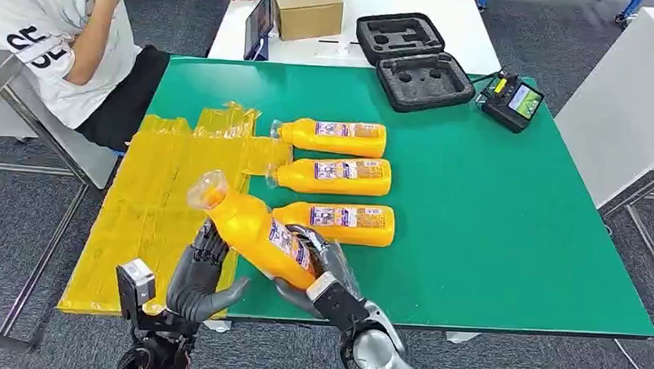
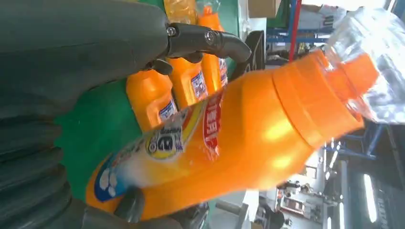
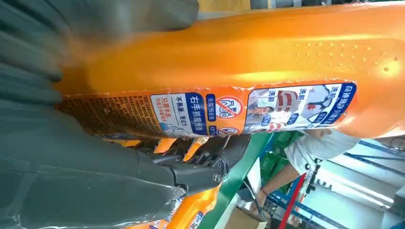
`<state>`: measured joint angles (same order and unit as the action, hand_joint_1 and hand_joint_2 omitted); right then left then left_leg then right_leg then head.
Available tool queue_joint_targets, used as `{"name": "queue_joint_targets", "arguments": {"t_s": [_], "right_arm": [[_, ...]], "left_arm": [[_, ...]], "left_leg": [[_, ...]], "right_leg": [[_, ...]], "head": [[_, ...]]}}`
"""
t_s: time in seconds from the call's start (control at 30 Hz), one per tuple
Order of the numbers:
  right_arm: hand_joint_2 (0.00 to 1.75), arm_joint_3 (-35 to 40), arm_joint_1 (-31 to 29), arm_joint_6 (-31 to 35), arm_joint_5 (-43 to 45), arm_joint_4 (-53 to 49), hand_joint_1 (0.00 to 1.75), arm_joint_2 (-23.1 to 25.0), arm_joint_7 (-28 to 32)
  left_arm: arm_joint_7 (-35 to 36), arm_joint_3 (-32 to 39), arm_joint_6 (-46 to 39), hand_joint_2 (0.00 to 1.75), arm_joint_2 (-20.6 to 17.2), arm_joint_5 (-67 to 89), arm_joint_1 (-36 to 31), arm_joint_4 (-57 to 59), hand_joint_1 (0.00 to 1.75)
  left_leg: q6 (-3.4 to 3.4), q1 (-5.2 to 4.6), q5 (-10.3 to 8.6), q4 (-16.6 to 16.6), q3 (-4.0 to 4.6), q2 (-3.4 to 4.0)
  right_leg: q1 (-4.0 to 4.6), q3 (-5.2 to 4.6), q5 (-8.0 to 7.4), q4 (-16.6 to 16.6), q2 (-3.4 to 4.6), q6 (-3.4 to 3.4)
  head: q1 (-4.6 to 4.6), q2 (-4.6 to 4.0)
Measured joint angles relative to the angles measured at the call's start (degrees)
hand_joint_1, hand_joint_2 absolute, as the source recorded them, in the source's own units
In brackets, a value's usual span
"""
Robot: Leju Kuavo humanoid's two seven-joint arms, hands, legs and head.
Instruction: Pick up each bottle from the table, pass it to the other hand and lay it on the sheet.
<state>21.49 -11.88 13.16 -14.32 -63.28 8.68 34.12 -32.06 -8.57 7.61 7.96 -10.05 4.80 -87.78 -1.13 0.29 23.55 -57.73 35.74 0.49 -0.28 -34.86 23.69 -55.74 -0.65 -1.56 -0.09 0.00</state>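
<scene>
Orange bottle [image 1: 253, 231] tilted above desk [image 1: 489, 244] edge, gripped by right robot hand [image 1: 324, 265], left robot hand [image 1: 205, 271] open-fingered beneath; likely dropped if released before left closes.

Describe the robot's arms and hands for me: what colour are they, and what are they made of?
The right hand and left hand look dark grey, with jointed, metal-looking fingers. The right arm is a rounded silver tube behind a black wrist block. A small silver box sits at the left wrist. Up close, a grey ribbed cover backs each hand.
</scene>
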Motion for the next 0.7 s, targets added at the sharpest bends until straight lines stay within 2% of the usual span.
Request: {"name": "queue_joint_targets", "arguments": {"t_s": [0.7], "right_arm": [[1.75,4.26,-2.27,-0.72,-5.29,5.49,1.75,2.23,-0.63]], "left_arm": [[0.70,0.20,-0.11,1.75,-0.68,-0.50,-0.91,2.23,0.00]], "left_leg": [[0.00,0.00,-0.01,0.00,0.00,0.00]], "right_leg": [[0.00,0.00,0.00,0.00,0.00,0.00]], "head": [[0.00,0.00]]}}
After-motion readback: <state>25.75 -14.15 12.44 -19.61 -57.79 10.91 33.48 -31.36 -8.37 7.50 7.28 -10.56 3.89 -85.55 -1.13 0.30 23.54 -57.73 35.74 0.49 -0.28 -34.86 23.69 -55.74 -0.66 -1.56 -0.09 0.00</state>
